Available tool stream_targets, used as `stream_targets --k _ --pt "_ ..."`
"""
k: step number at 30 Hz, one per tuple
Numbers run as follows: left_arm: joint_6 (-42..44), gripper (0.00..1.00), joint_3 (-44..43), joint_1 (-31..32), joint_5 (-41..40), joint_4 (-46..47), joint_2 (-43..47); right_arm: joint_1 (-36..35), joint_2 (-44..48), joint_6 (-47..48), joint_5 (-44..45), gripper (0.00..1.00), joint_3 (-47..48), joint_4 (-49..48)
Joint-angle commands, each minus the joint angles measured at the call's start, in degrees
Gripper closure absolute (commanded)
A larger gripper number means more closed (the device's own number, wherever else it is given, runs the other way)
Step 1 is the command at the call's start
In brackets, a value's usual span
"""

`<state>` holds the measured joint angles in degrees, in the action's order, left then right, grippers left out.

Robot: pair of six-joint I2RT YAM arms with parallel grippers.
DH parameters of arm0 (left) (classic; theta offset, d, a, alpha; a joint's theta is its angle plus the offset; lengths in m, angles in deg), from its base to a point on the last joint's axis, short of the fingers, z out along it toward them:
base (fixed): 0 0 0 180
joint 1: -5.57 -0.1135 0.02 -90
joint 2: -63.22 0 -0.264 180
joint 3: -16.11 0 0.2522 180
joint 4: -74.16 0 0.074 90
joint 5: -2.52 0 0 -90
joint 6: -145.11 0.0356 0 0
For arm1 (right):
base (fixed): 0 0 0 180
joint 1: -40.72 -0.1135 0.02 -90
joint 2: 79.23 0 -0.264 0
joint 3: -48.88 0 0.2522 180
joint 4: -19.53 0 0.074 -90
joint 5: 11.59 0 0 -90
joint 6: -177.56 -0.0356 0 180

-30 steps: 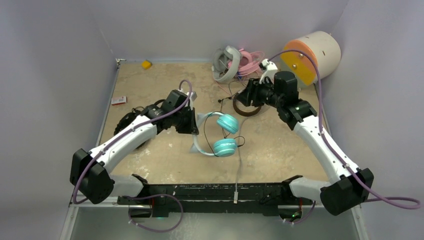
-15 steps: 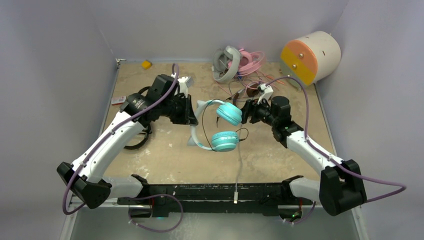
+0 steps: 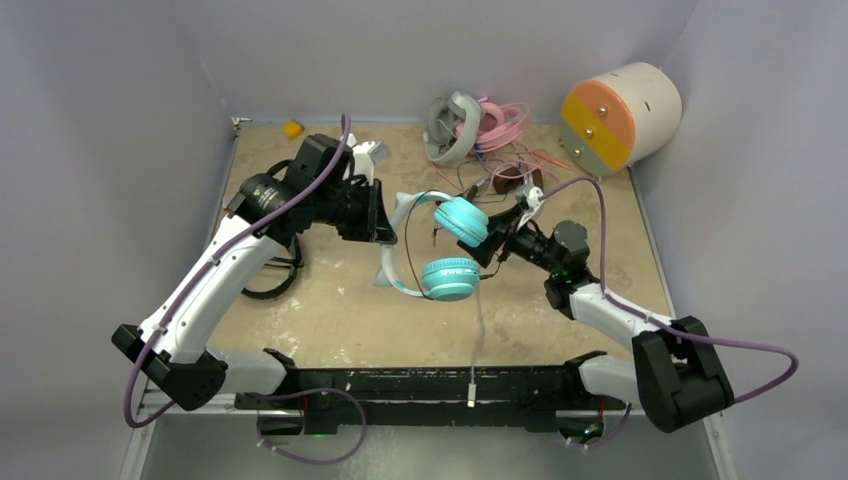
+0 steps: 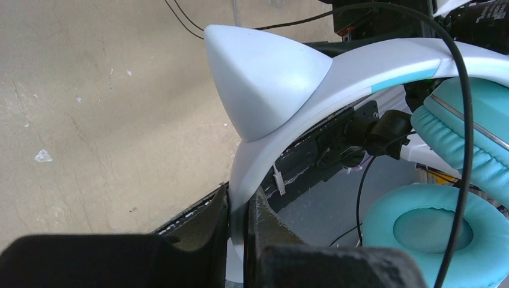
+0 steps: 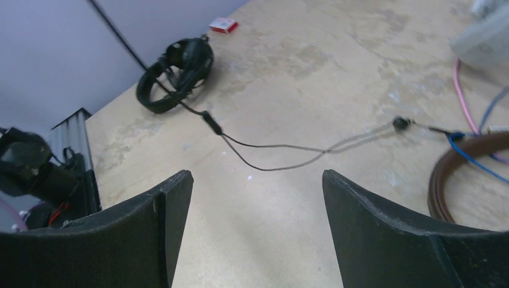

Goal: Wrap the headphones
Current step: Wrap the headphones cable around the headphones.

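1. Your left gripper (image 4: 240,207) is clamped on the white headband (image 4: 360,72) of the teal-and-white headphones (image 3: 449,279), in the middle of the table (image 3: 330,300).
2. Your right gripper (image 5: 257,192) stands wide apart, holding nothing, just beside the upper ear cup (image 3: 461,221).

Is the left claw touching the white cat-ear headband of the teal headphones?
Touching. The left wrist view shows the left claw clamped on the white cat-ear headband.
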<state>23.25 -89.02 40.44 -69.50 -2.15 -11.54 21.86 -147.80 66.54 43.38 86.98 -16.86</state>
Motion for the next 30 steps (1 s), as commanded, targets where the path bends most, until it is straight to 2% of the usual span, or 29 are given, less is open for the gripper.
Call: stream_targets --k 1,5,7,13,20,23,25,30 --pt "-1.1 1.00 -4.2 -0.3 2.4 0.9 0.7 -0.3 -1.6 0.0 -6.4 0.16 0.8 -12.3" --pt "-1.3 1.00 -5.2 -0.3 2.1 0.3 0.7 -1.9 -5.8 1.7 -6.2 0.07 3.2 -12.9" --pt "-1.2 1.00 -5.7 -0.3 1.9 0.1 0.8 -3.0 -8.6 3.3 -6.2 0.05 4.7 -12.9" --pt "-1.6 1.00 -6.6 -0.2 1.9 0.4 0.7 -7.2 -16.1 9.0 -5.2 0.08 5.6 -19.6" --pt "-1.4 1.00 -8.4 -0.3 2.1 -0.2 -0.4 -9.4 -23.5 9.2 -2.6 0.10 10.1 -23.7" --pt "-1.7 1.00 -8.4 -0.3 3.2 0.3 -0.8 -9.4 -25.2 9.3 -1.3 0.14 12.2 -24.2" --pt "-1.7 1.00 -8.5 -0.2 3.7 0.5 -1.1 -9.4 -26.6 9.3 -1.1 0.20 13.4 -25.0" --pt "-1.5 1.00 -10.4 -0.3 3.3 0.1 -1.8 -9.4 -28.6 7.3 -1.7 0.45 14.0 -28.4"
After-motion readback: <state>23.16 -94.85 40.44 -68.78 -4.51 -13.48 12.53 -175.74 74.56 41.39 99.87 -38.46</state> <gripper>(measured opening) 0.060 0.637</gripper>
